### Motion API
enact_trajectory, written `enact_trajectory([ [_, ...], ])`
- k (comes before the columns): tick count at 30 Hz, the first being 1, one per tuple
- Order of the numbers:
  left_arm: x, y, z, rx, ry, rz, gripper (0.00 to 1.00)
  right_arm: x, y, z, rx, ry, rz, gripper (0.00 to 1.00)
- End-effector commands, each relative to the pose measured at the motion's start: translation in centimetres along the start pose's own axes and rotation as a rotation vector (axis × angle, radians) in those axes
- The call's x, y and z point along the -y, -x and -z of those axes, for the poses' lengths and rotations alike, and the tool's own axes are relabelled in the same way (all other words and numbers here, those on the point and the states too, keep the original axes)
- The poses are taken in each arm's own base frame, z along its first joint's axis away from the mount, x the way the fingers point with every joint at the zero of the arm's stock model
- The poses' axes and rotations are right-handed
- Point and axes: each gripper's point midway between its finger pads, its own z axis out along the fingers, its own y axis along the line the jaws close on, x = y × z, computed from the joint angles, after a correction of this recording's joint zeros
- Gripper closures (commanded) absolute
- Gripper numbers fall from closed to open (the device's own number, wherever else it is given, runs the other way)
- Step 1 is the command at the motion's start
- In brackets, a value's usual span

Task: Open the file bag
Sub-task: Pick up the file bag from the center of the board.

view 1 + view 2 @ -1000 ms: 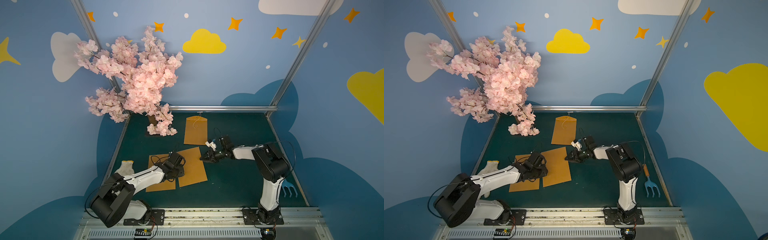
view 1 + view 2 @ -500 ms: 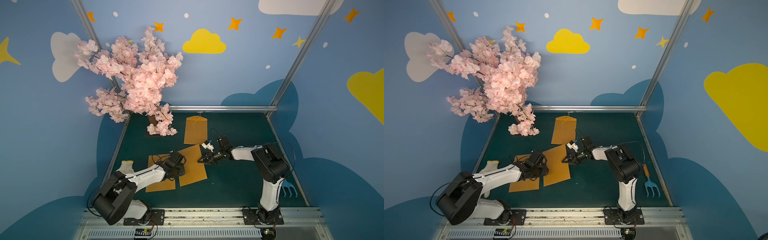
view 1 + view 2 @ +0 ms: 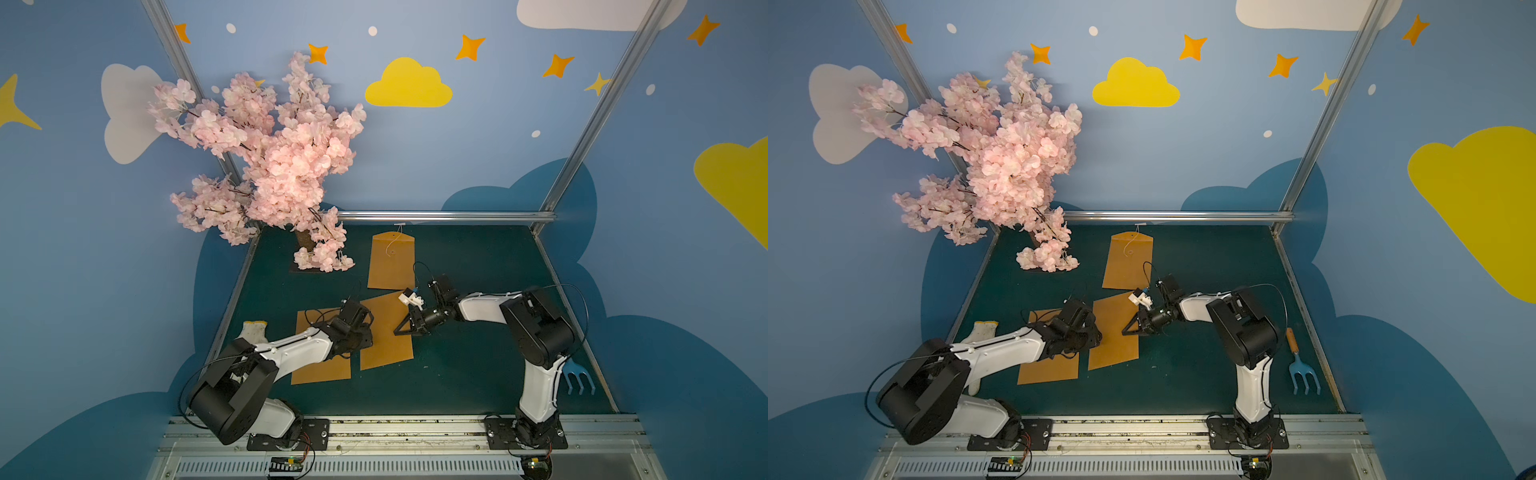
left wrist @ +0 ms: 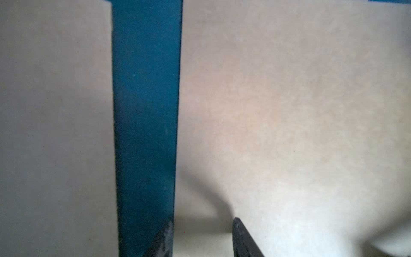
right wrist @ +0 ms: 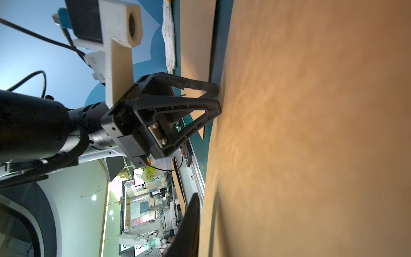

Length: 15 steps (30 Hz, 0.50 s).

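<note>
The middle file bag point(image 3: 384, 340), a plain brown paper envelope, lies slanted on the green table in both top views. My left gripper point(image 4: 202, 231) stands open over the bag's left edge, one finger on the green strip and one on the paper; it also shows in the right wrist view as the left gripper point(image 5: 218, 101) pressing on the bag. My right gripper point(image 3: 397, 332) comes in low from the right and is shut on the bag's right edge. In the right wrist view only one of its fingers point(image 5: 189, 222) shows, tight against the paper point(image 5: 311, 133); the other is hidden behind it.
A second brown file bag point(image 3: 322, 361) lies left of the middle one under my left arm. A third, with a string tie point(image 3: 390, 259), lies at the back. A pink blossom tree point(image 3: 274, 166) stands back left, a white glove point(image 3: 253, 330) front left, a blue hand rake point(image 3: 577, 380) right.
My right gripper has slid left and a little nearer along the middle bag's right edge and closed on it. My left gripper's fingers have spread slightly; the left arm moved slightly to the right.
</note>
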Motion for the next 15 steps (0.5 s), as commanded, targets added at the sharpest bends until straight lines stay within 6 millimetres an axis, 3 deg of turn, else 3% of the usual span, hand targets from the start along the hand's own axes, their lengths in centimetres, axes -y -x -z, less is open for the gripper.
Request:
enact_trajectory([
  [1, -1.7, -2.2, 0.3, -0.079, 0.047, -0.009, 0.47, -0.9, 0.0, 1.0, 0.005, -0.069, 0.052, 0.89],
  [8, 2.4, 2.2, 5.9, 0.095, -0.137, -0.023, 0.41, -1.7, 0.1, 3.2, 0.036, -0.11, 0.121, 0.99],
  [15, 5.8, 4.6, 9.8, 0.133, -0.463, 0.046, 0.38, -4.9, -0.7, 5.6, 0.05, -0.084, 0.219, 1.0],
])
